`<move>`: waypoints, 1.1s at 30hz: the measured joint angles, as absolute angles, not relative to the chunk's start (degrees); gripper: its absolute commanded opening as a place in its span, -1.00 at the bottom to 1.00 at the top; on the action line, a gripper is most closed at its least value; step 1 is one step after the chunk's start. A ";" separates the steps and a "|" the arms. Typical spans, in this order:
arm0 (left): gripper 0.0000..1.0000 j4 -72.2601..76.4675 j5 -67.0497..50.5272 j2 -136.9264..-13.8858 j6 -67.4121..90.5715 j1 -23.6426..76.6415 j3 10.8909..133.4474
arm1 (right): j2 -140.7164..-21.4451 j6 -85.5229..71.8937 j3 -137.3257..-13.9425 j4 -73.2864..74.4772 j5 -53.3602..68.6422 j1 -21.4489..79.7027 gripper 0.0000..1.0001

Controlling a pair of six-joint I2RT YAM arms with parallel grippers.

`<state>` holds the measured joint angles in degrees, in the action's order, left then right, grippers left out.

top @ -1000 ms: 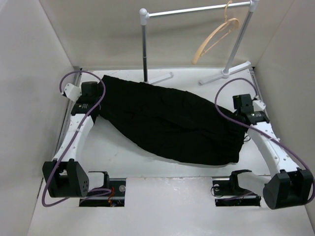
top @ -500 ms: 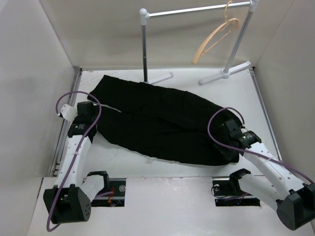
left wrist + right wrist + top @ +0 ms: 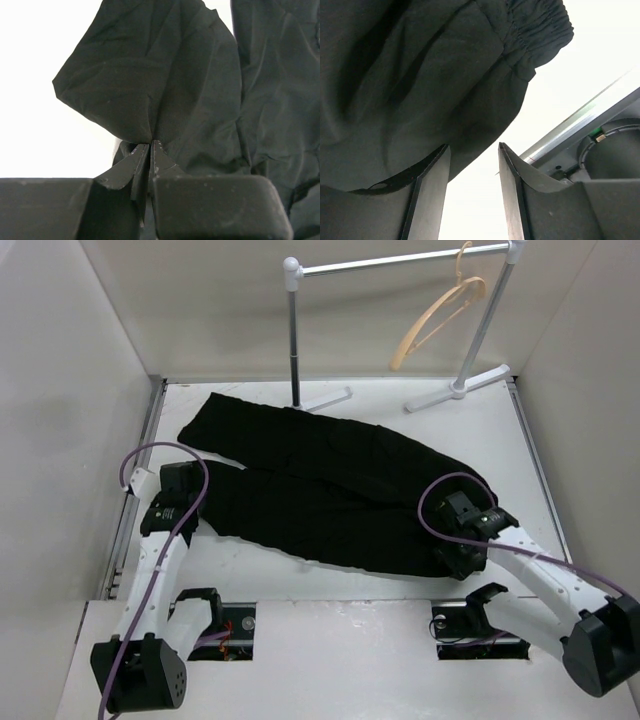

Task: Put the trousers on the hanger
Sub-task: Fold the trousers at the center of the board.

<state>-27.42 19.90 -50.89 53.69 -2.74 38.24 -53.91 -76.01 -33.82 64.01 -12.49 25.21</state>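
This is a robotics lab test cell. A white worktop (image 3: 250,550) is boxed in by plain white panels (image 3: 60,420) on three sides. Two white-and-black robot arms (image 3: 160,560) are bolted at its near edge, trailing purple cables (image 3: 421,510). A small metal rail stand (image 3: 292,330) stands at its far edge.

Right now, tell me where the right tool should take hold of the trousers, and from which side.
Grip the trousers at the gathered elastic band, coming low from the near right edge. That band is thick, bunched and lies free at the cloth's border, ahead of the open right tool, so it probably pinches securely.
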 measured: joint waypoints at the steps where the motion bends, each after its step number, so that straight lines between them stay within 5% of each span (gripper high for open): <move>1: -0.95 -27.42 19.84 -50.70 53.91 -2.55 38.24 | -54.94 -76.55 -33.69 63.40 -12.38 25.21 -0.03; 6: -0.95 -26.81 19.46 -49.52 54.78 -1.45 37.19 | -60.16 -79.02 -32.01 57.78 -11.51 25.21 -0.22; 12: -0.95 -27.18 19.14 -48.82 55.37 -1.26 35.09 | -62.98 -79.61 -31.81 55.29 -12.38 24.75 -0.91; 23: -1.00 -29.80 19.33 -47.11 54.48 -3.31 39.24 | -46.04 -71.11 -37.19 60.84 -15.59 18.22 -0.97; 33: -1.00 -25.06 23.73 -62.50 49.54 -2.17 59.40 | -53.98 -53.47 -54.13 58.30 -16.36 5.80 -0.97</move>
